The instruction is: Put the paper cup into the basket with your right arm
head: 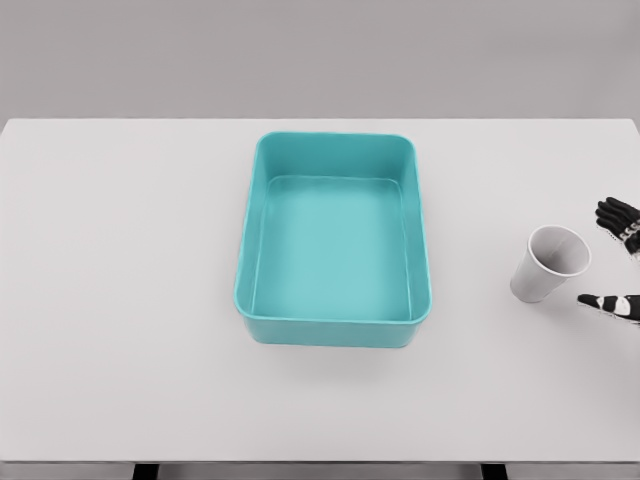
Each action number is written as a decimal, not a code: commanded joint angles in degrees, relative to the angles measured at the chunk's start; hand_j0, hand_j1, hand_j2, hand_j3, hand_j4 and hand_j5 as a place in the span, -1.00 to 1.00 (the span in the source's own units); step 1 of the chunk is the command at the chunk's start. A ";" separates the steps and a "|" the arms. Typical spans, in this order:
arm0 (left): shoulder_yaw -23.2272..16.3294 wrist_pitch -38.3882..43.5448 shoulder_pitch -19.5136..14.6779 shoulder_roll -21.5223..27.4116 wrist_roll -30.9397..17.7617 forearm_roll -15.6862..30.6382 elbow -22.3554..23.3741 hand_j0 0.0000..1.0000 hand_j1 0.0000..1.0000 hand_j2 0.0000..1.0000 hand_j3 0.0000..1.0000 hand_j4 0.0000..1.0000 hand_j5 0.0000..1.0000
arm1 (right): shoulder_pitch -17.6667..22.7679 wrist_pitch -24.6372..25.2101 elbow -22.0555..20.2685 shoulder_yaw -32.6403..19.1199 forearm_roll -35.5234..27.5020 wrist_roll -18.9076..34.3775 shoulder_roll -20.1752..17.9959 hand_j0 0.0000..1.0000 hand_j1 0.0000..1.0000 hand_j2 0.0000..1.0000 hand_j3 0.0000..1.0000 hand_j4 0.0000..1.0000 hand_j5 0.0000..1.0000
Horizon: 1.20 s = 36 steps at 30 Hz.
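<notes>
In the head view, a teal basket sits at the middle of the white worktop, open side up and with nothing in it. The paper cup stands on the worktop at the right of the frame, well apart from the basket, its mouth facing up. The right hand enters at the right edge, mostly cut off; its black fingers show above and below the cup's far side, spread and holding nothing, apparently placed to close around the cup. The grasp is not yet made. The left arm is out of view.
</notes>
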 commanded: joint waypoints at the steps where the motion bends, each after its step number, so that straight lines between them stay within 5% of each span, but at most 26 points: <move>1: 0.01 0.00 0.00 0.00 -0.01 0.00 -0.01 1.00 1.00 1.00 1.00 1.00 1.00 | -0.44 4.67 0.42 -0.06 -0.41 0.00 3.16 1.00 1.00 1.00 1.00 1.00 1.00; 36: 0.01 0.00 0.00 0.00 -0.01 0.00 -0.01 1.00 1.00 1.00 1.00 1.00 1.00 | -2.73 8.72 1.82 4.78 -0.41 0.00 5.72 1.00 1.00 1.00 1.00 1.00 1.00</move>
